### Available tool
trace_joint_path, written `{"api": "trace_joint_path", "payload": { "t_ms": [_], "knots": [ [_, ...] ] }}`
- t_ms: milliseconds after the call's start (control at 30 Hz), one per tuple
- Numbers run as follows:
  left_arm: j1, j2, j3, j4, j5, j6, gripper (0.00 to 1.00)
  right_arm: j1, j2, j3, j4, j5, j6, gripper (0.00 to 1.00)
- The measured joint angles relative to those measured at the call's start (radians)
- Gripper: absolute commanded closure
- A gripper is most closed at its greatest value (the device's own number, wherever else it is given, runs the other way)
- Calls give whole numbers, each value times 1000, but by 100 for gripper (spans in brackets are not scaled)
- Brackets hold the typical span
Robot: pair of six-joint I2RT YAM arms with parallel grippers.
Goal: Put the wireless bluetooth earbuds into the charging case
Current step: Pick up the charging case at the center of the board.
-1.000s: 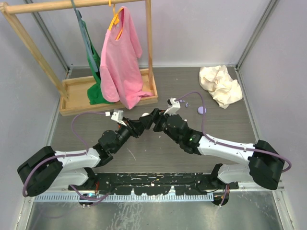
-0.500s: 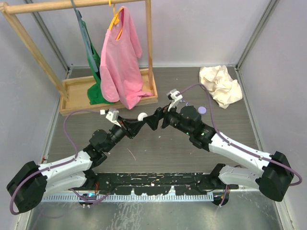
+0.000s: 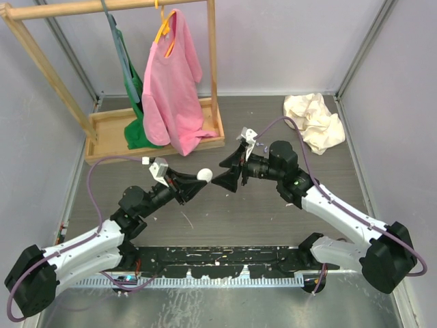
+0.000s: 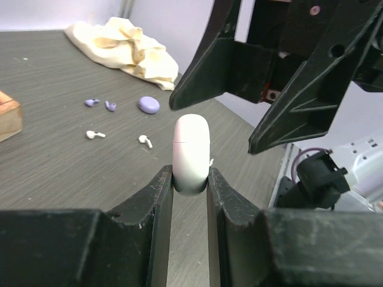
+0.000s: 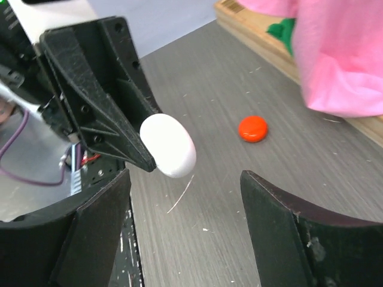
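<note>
My left gripper [image 3: 197, 180] is shut on a closed white charging case [image 3: 203, 174], held edge-up above the table; it also shows in the left wrist view [image 4: 191, 152] and the right wrist view [image 5: 168, 145]. My right gripper [image 3: 222, 171] is wide open and empty, facing the case from the right, just short of it [image 5: 185, 176]. Two white earbuds [image 4: 94, 134] [image 4: 145, 141] and two lilac earbuds [image 4: 91, 102] [image 4: 111, 106] lie on the table beyond. A lilac case [image 4: 149, 105] lies by them. A red case [image 5: 253, 128] lies near the pink shirt. Red earbuds are out of view.
A wooden clothes rack [image 3: 41, 65] with a pink shirt [image 3: 174, 82] and a green garment [image 3: 136, 102] stands at the back left on a wooden tray [image 3: 106, 130]. A crumpled cream cloth [image 3: 314, 121] lies at the back right. Grey walls enclose the table.
The two grippers were together around the white case. My right gripper has drawn back to the right. My left gripper keeps the case and has shifted slightly toward me.
</note>
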Motion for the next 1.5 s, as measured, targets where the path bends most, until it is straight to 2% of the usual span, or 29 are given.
{"api": "trace_joint_path", "payload": {
  "t_ms": [267,633,867,1133,1500],
  "knots": [
    [0,-11,1,1,87,-11,99,0,34,0,23,-185,-38,37],
    [0,23,8,34,167,-37,99,-2,71,0,56,-308,-56,54],
    [0,27,8,55,206,-45,98,-6,74,4,44,-338,-85,74],
    [0,16,19,36,243,-24,81,-6,74,80,-121,-354,-183,95],
    [2,6,68,-72,330,62,61,38,110,236,-448,-317,-389,98]
  ]
}}
